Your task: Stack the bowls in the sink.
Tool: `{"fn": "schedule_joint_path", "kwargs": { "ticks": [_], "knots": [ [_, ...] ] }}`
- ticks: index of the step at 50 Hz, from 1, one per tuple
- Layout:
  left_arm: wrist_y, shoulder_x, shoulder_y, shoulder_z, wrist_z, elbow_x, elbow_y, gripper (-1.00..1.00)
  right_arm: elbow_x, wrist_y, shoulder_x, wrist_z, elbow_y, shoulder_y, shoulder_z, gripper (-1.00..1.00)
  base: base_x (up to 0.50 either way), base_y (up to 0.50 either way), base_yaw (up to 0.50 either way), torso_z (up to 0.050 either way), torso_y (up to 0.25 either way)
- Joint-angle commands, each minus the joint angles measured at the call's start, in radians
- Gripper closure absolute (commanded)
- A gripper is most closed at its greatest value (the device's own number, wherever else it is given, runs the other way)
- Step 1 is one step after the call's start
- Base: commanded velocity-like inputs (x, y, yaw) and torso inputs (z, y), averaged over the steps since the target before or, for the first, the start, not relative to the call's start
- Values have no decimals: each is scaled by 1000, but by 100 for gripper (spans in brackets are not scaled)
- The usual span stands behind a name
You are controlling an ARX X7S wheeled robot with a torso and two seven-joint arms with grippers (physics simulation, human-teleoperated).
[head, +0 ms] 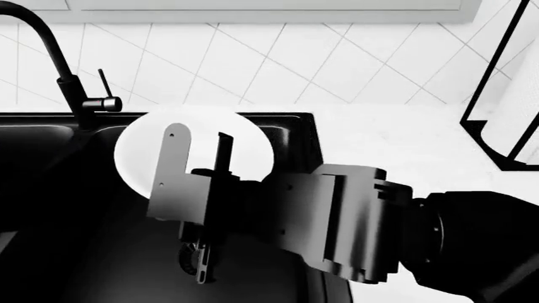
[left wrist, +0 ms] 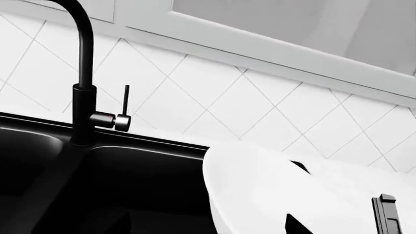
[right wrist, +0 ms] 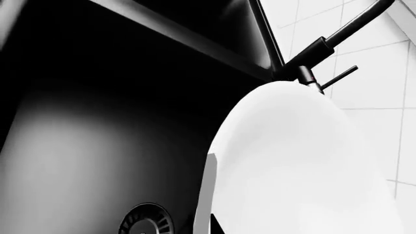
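Observation:
A glossy white bowl (head: 248,142) hangs tilted on edge above the right basin of the black sink (head: 307,145). My right gripper (head: 199,136) reaches in from the right and is shut on the bowl's rim, a grey finger on one face and a dark finger on the other. In the right wrist view the bowl (right wrist: 299,170) fills the frame beside the gripper (right wrist: 213,214), above the basin floor. The left wrist view shows the same bowl (left wrist: 260,195) ahead of my left gripper (left wrist: 211,229), which is open and empty, low at the sink's front.
The black gooseneck faucet (head: 80,95) stands on the back rim, between the basins, left of the bowl. A round metal drain (head: 187,257) lies under the gripper. A black paper-towel holder (head: 484,82) stands on the white counter at the far right. A tiled wall runs behind.

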Motion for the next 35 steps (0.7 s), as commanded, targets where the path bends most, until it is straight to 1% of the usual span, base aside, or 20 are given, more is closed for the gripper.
{"fn": "schedule_joint_path", "kwargs": {
  "ticks": [1, 9, 20, 35],
  "knots": [
    [-6, 8, 15, -16, 12, 3, 2, -100, -42, -41, -52, -26, 70, -9, -14, 100, 0, 0, 0, 0, 0],
    [-12, 14, 25, -26, 22, 14, -5, -100, -68, -85, -98, -57, 149, -38, -45, 100, 0, 0, 0, 0, 0],
    [-9, 17, 27, -22, 25, 15, -4, -100, -139, -204, -167, -97, 336, -118, -98, 100, 0, 0, 0, 0, 1],
    [-13, 29, 35, -19, 36, 30, -9, -100, -175, -297, -233, -99, 442, -169, -107, 100, 0, 0, 0, 0, 0]
  ]
}}
